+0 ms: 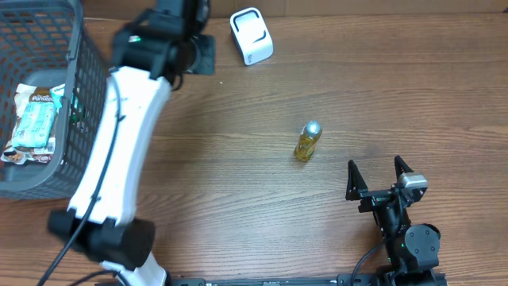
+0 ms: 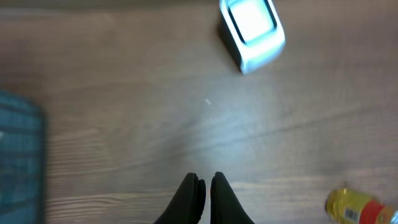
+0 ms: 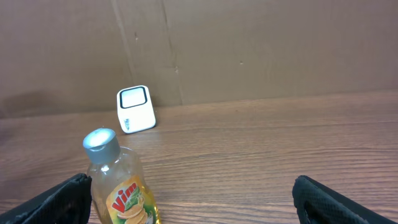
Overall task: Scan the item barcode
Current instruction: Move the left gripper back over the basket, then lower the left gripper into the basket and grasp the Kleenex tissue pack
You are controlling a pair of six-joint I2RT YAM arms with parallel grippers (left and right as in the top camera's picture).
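The bottle (image 1: 307,141), yellow liquid under a silver cap with a "Vim" label, stands upright on the wooden surface (image 1: 238,183) near its middle, untouched by either arm. The right fingers (image 1: 352,176) are spread wide and grasp nothing. They hover well above the near side of the surface, to the right of the bottle. In the right wrist view the bottle rises just inside one finger, ahead of the tips and apart from them, with the other finger well off to the far side.

The left fingers (image 2: 193,199) are clenched together, tip against tip, with nothing between them. They hang over bare wood at the far side of the surface, between the grey basket (image 1: 79,119) and the white scanner (image 1: 251,36). From the left wrist view the bottle shows only as a blurred yellow shape in the lower right corner, well apart from the clenched tips.

The scanner rests by the far edge, beyond the bottle. The basket at the left holds a pale packet (image 1: 36,119).
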